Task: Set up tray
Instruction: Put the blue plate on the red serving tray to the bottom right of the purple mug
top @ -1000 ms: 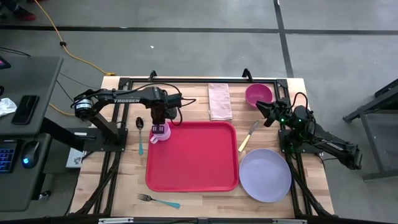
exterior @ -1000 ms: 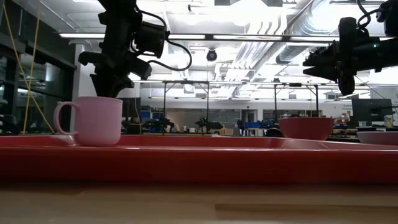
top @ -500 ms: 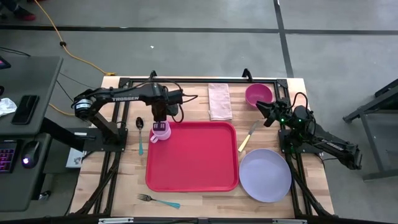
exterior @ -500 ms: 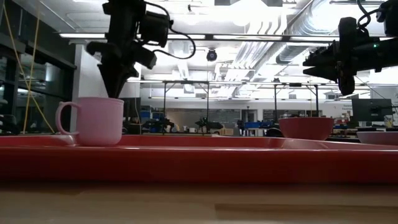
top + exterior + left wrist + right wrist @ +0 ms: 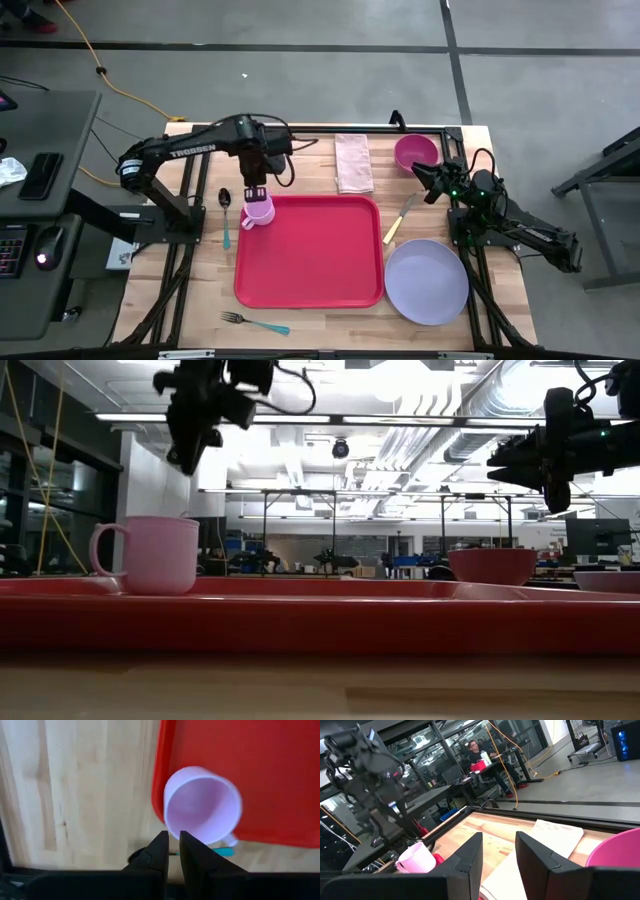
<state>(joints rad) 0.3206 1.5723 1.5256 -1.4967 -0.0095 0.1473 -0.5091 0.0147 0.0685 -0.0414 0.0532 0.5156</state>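
Note:
The red tray [image 5: 312,255] lies mid-table. A pink mug [image 5: 259,211] stands upright on its base in the tray's far-left corner [image 5: 162,750], with its handle [image 5: 100,550] toward the table's left. My left gripper [image 5: 256,192] hangs partly open above the mug's far rim [image 5: 172,832], clear of it [image 5: 188,464]. My right gripper [image 5: 416,172] waits open in the air by the table's far right, just near of a maroon bowl [image 5: 415,151]. In the right wrist view, the right gripper [image 5: 499,855] faces the napkin.
A lavender plate [image 5: 427,281] sits right of the tray, with a knife [image 5: 399,219] between it and the bowl. A pink napkin [image 5: 352,162] lies beyond the tray's far edge. A teal-handled spoon [image 5: 225,215] lies left of the tray, and a fork [image 5: 255,322] at its near-left.
My left gripper has risen from the mug's rim and drawn back toward the table's far edge. The mug has stayed standing in the tray's corner.

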